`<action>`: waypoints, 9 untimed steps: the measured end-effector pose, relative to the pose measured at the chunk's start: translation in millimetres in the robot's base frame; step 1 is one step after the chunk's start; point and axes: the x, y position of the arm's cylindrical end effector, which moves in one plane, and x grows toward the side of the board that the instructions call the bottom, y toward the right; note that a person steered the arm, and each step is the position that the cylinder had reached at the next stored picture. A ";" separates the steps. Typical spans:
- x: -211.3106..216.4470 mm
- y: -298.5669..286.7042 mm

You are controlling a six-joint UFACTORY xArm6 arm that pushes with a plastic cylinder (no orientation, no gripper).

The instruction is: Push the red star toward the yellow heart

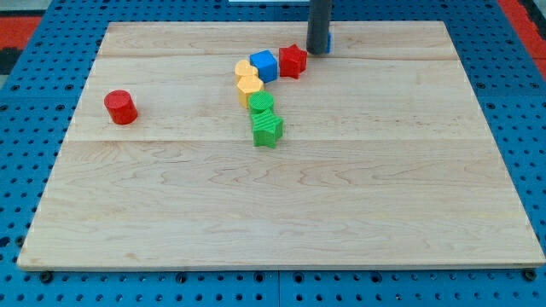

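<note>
Sitting squat, red star [293, 61] left of my tip [318, 51].

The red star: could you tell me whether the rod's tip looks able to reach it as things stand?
Probably yes. My tip stands just to the view's upper right of the red star, with bare board between them. The blue cube touches the star's far, left side, so nothing blocks the approach.
</note>
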 end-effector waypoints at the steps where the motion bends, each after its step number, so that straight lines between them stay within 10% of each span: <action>1: 8.3 15.1; 6: 100.2 33.3; 9: 15.8 -34.7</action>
